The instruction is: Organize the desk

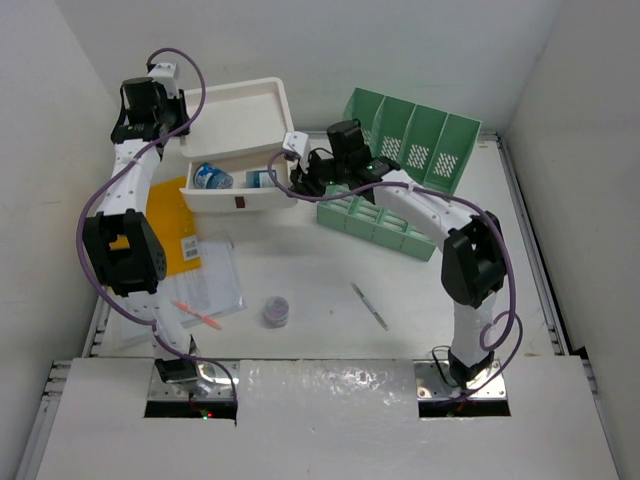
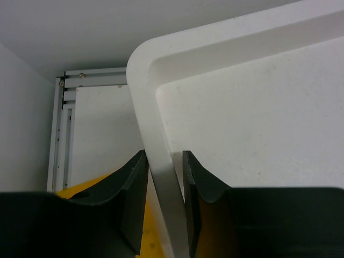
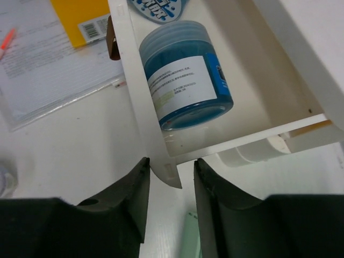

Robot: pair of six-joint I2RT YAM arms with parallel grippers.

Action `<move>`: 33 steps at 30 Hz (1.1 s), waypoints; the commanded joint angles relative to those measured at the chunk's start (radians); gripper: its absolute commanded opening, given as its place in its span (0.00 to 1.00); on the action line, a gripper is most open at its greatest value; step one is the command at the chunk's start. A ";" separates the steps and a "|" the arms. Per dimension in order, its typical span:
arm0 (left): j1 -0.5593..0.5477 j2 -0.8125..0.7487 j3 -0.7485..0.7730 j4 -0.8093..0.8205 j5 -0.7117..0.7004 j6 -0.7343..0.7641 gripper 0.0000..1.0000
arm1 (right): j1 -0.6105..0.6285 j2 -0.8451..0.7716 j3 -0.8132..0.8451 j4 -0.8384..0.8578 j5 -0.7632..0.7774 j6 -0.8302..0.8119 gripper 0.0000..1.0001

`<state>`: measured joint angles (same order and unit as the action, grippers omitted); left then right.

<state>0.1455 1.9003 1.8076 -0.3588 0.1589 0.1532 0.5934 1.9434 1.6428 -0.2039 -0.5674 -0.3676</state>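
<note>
The desk (image 1: 330,270) is the wide white tabletop with metal rails. At its back left stands a white drawer box (image 1: 240,110) with a tray top; its top drawer (image 1: 240,200) is pulled out. My left gripper (image 1: 180,130) (image 2: 164,155) is shut on the tray's left rim (image 2: 156,134), one finger on each side. My right gripper (image 1: 300,182) (image 3: 171,161) is open around the right front corner of the drawer (image 3: 137,107); the left finger touches it, the right stays apart. A blue jar (image 3: 185,75) (image 1: 257,180) lies inside.
A green slotted file rack (image 1: 415,140) and a green compartment tray (image 1: 375,222) sit beside the right arm. A yellow envelope (image 1: 170,225), a clear sleeve of papers (image 1: 210,285), an orange pen (image 1: 197,315), a small purple jar (image 1: 277,311) and a silver pen (image 1: 370,306) lie in front.
</note>
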 commanded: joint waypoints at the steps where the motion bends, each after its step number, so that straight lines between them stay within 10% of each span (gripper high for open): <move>1: -0.026 0.022 0.015 -0.103 0.083 0.000 0.00 | -0.012 0.038 0.092 -0.040 -0.048 -0.051 0.33; 12: -0.027 0.039 0.025 -0.101 0.091 0.003 0.00 | -0.046 0.075 0.180 -0.135 -0.120 -0.094 0.21; 17: -0.026 0.039 0.021 -0.106 0.085 0.019 0.00 | -0.046 0.085 0.209 -0.186 -0.123 -0.147 0.00; 33: -0.026 0.051 0.038 -0.108 0.068 0.048 0.00 | -0.089 0.075 0.378 -0.405 -0.020 -0.375 0.00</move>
<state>0.1436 1.9133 1.8339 -0.3851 0.1589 0.1749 0.5476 2.0628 1.9625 -0.6746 -0.6327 -0.6888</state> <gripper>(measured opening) 0.268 0.195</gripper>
